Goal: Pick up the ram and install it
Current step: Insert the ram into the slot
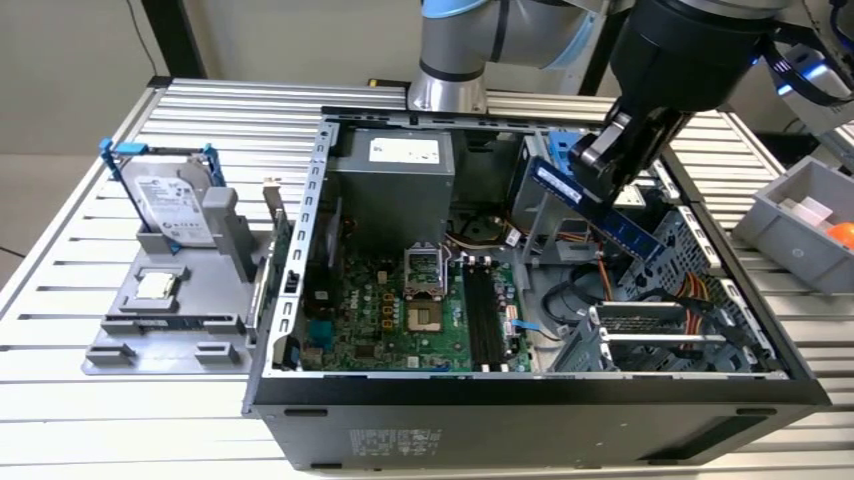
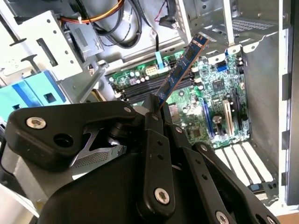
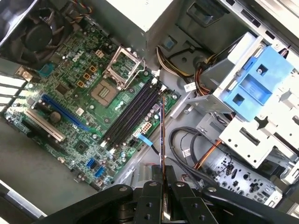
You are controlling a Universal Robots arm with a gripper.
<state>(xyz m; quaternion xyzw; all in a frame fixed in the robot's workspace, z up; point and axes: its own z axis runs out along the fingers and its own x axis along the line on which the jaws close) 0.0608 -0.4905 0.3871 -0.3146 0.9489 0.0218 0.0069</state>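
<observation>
Exterior view: carry-over step is judged in hand. The ram (image 1: 630, 230) is held tilted by the gripper (image 1: 603, 165) above the open case (image 1: 320, 200), over the drive-cage side, apart from the memory slots (image 1: 483, 315) and not yet seated.

Second wrist view: jaws are seen pinched on the middle of the ram (image 2: 180, 70), w/ one half projecting twd the motherboard (image 2: 215, 93).

First wrist view: the ram (image 3: 161, 135) is seen edge-on, at an angle to the slots (image 3: 133, 114); seating is judged to call for alignment w/ a slot.

The fingers (image 1: 603, 158) clasp the middle of the ram (image 1: 627, 225), which slants out from them over the computer case (image 1: 534, 420) on the tabletop (image 1: 134, 420). Below the fingers, inside the case, lies the motherboard (image 1: 387, 320). Its memory slots (image 1: 483, 315) sit beyond one end of the ram, apart from it. Well away from the fingers, on the exterior view's left, a hard drive (image 1: 174, 205) stands in a holder (image 1: 160, 320).
</observation>
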